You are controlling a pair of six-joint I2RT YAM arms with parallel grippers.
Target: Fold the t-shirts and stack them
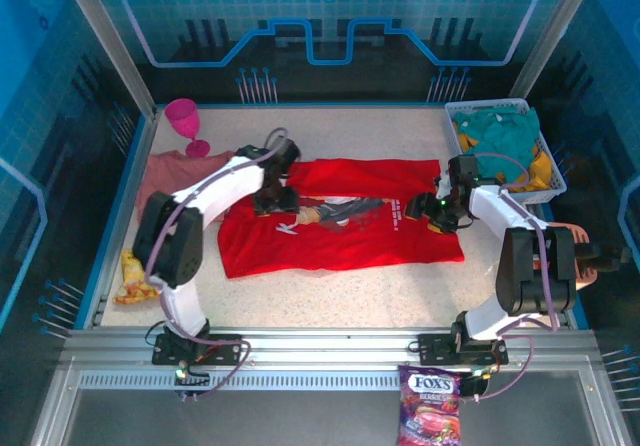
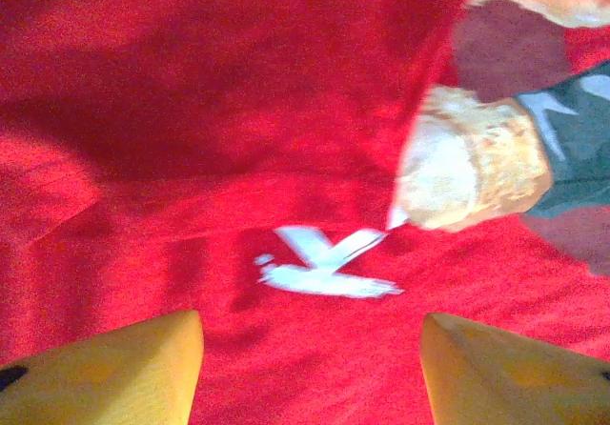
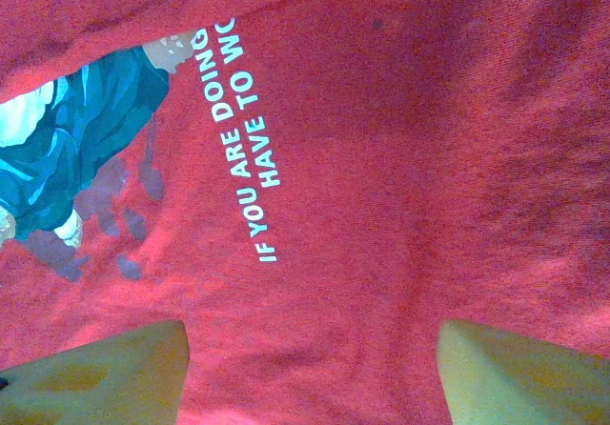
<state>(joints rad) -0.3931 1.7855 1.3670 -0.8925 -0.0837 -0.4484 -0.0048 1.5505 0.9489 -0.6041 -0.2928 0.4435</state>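
A bright red t-shirt (image 1: 340, 238) lies spread across the middle of the table, its upper edge folded down over the dark chest graphic (image 1: 345, 209). My left gripper (image 1: 272, 202) hovers over the shirt's left part; in its wrist view the left gripper (image 2: 310, 349) is open above red cloth (image 2: 191, 111) and a white printed mark (image 2: 324, 263). My right gripper (image 1: 437, 210) stands at the shirt's right end, and the right gripper (image 3: 313, 358) is open over red cloth (image 3: 429, 158) beside white lettering (image 3: 250, 149). A salmon-pink t-shirt (image 1: 168, 171) lies at the far left, partly under the left arm.
A white basket (image 1: 545, 156) holding teal and yellow clothes stands at the back right. A pink goblet (image 1: 186, 126) stands at the back left. A yellow snack bag (image 1: 133, 278) lies near the left edge, and a candy bag (image 1: 430, 406) sits on the front rail.
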